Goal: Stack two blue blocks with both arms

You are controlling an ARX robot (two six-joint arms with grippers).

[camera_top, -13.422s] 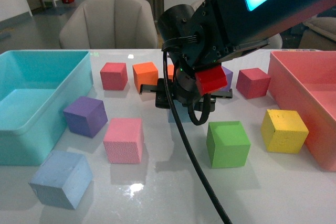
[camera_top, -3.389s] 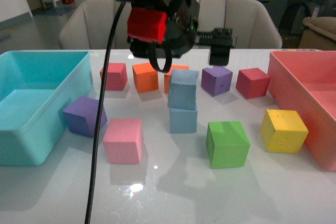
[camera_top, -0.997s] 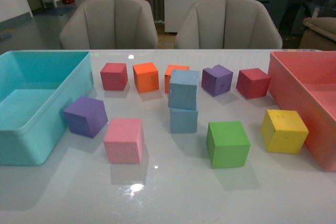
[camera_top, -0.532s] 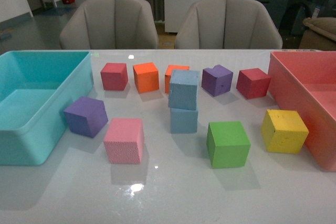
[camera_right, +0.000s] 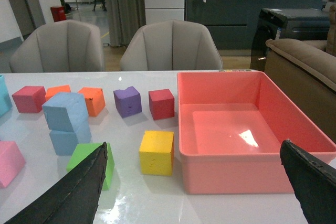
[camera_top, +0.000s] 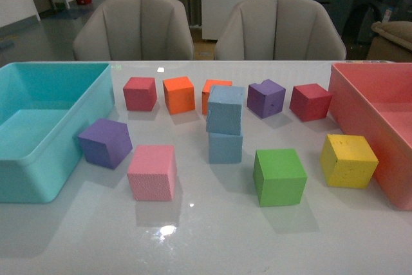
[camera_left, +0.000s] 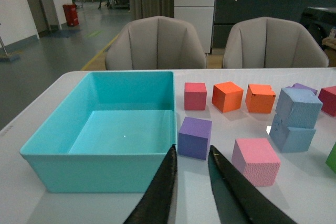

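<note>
The left pincer (camera_left: 191, 182) is nearly pressed together, the right pincer (camera_right: 199, 182) spread wide; both have withdrawn, leaving the upper blue block (camera_top: 225, 109) skewed atop the lower blue block (camera_top: 225, 147) at frame centre: stacking looks finished.

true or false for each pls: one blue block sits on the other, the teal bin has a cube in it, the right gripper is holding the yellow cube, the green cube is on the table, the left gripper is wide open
1. One blue block sits on the other blue block: true, slightly askew.
2. The teal bin holds a cube: false, it is empty.
3. The right gripper holds the yellow cube: false, its jaws are wide apart, holding nothing; the cube rests on the table.
4. The green cube is on the table: true.
5. The left gripper is wide open: false, its fingers are nearly together.
</note>
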